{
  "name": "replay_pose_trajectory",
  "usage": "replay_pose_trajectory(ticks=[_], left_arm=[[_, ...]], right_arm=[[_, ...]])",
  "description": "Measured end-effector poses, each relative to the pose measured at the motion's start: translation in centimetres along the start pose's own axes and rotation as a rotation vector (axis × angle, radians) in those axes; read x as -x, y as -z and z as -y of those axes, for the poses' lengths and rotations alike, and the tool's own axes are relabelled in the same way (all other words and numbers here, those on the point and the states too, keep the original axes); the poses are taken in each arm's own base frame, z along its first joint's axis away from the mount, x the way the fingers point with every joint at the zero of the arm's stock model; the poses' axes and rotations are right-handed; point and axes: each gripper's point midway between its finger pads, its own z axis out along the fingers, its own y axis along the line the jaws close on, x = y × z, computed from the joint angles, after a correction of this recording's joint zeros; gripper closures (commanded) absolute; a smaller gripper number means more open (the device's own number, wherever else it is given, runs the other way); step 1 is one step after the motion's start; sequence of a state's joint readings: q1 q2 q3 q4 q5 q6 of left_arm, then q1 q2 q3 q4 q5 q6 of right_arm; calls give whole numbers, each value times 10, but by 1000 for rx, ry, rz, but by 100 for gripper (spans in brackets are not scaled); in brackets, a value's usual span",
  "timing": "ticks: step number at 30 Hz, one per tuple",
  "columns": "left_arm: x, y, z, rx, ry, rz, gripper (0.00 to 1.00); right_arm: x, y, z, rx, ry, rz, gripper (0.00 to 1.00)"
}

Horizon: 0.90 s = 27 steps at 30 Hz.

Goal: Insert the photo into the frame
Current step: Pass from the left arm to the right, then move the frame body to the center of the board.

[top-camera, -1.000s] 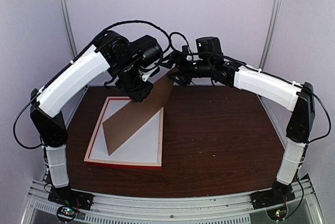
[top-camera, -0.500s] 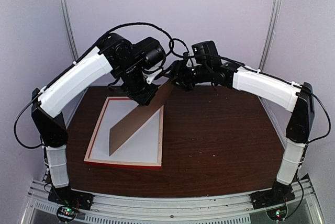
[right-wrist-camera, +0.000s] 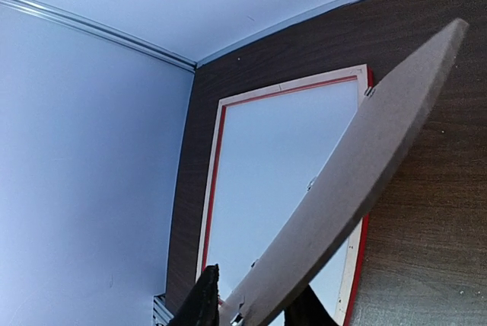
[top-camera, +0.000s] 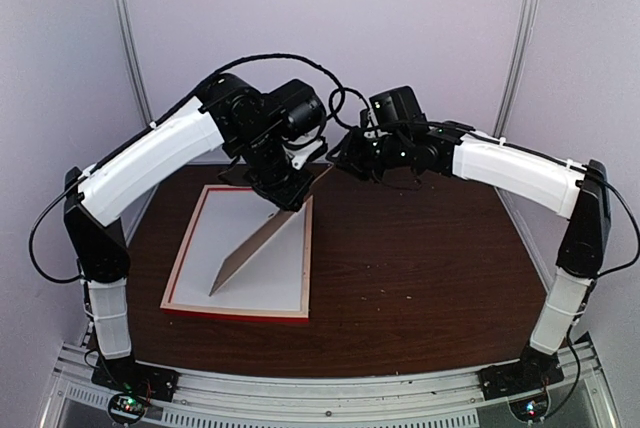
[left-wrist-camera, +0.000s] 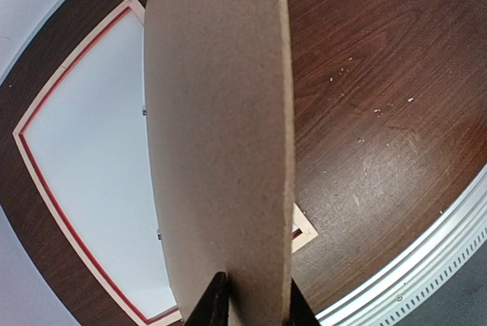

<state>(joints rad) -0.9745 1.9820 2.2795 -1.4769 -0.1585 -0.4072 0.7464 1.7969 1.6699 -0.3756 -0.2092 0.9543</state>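
Bench (top-camera: 430, 278): dark wood-grain top that carries everything listed below.
Left arm (top-camera: 150, 153): rises from the near left corner and arches over the left half of the bench, with the wrist bent downward.
Right arm (top-camera: 515, 168): rises from the near right corner and stretches leftward across the back of the bench. Its wrist meets the left one near the middle.
Frame (top-camera: 235, 313): lies flat on the left half of the bench, pale wood side up. Red shows along its outer near edge and as a thin line around the opening.
White surface (top-camera: 228, 233): fills the opening of the frame, flat and unmarked.
Photo: cannot be identified with certainty. The white surface may be its reverse, but the views do not settle this.
Backing board (top-camera: 255, 248): plain brown, raised steeply over the frame and nearly edge-on to the top camera. Its low near corner is down at the white surface, contact not certain. Its high end sits between the two wrists.
Left gripper (left-wrist-camera: 255, 292): pinching the upper edge of the backing board, fingers (left-wrist-camera: 217, 305) against both faces.
Right gripper (right-wrist-camera: 255, 288): fingers (right-wrist-camera: 204, 299) flank the upper corner of the backing board, close to either face. Whether they press on it cannot be told.
Tabs (left-wrist-camera: 144, 111): small metal pieces along the edge of the backing board.
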Motion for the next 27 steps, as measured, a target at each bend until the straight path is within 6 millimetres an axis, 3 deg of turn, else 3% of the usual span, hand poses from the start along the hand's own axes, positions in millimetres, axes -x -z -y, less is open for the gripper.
replay_pose_trajectory(ticks=[11,18,21,27], left_arm=[[1,-1,6,-22,-12,19,66],[5,30,-8,0,-5,95,50],[5,45,-15,9,-3,130,46],[-2,47,-28,28,4,135,44]], right_arm=[[3,12,23,-46,-28,24,100],[20,34,55,-89,-84,62,100],[31,45,54,-46,-99,83,100],[43,64,68,-46,-102,103,100]])
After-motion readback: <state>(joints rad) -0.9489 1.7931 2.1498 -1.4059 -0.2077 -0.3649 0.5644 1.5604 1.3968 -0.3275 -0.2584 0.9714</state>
